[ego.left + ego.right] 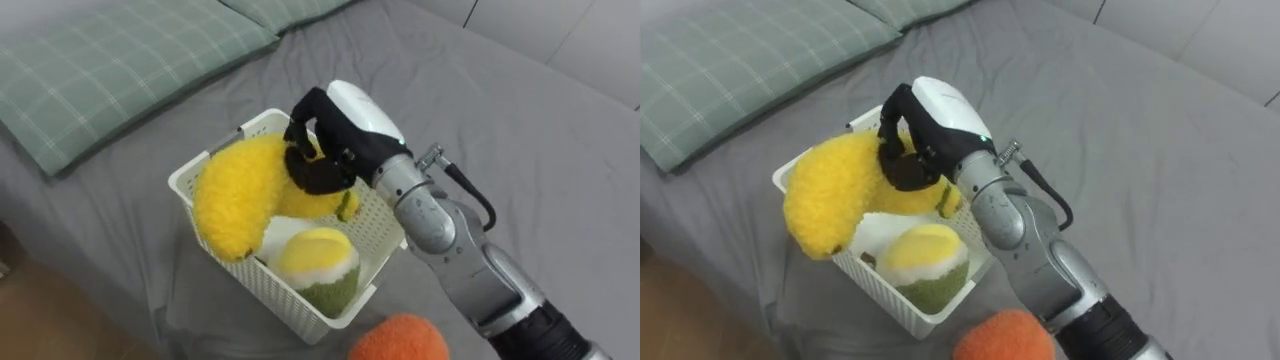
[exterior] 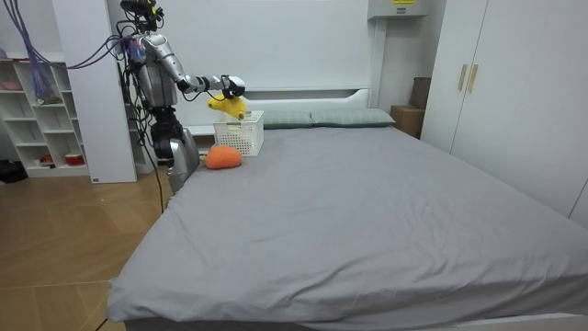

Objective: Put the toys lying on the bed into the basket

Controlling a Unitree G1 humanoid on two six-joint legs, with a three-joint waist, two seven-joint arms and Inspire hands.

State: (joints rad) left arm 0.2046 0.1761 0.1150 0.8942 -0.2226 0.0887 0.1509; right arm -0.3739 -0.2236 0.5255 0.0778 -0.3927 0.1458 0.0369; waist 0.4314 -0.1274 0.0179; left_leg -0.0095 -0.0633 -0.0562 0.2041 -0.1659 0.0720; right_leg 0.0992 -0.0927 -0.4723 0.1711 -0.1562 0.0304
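Room view: grey bed (image 2: 367, 211), white wardrobe (image 2: 514, 92)

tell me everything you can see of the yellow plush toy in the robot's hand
The yellow plush toy is a fuzzy, bright yellow, curved shape, rather like a banana, thick and rounded at one end, with what looks like a small greenish tip at the other. The right hand has its dark fingers curled round the narrower part. The toy hangs tilted over the open white basket, its thick end past the rim. Whether it touches the rim cannot be told.
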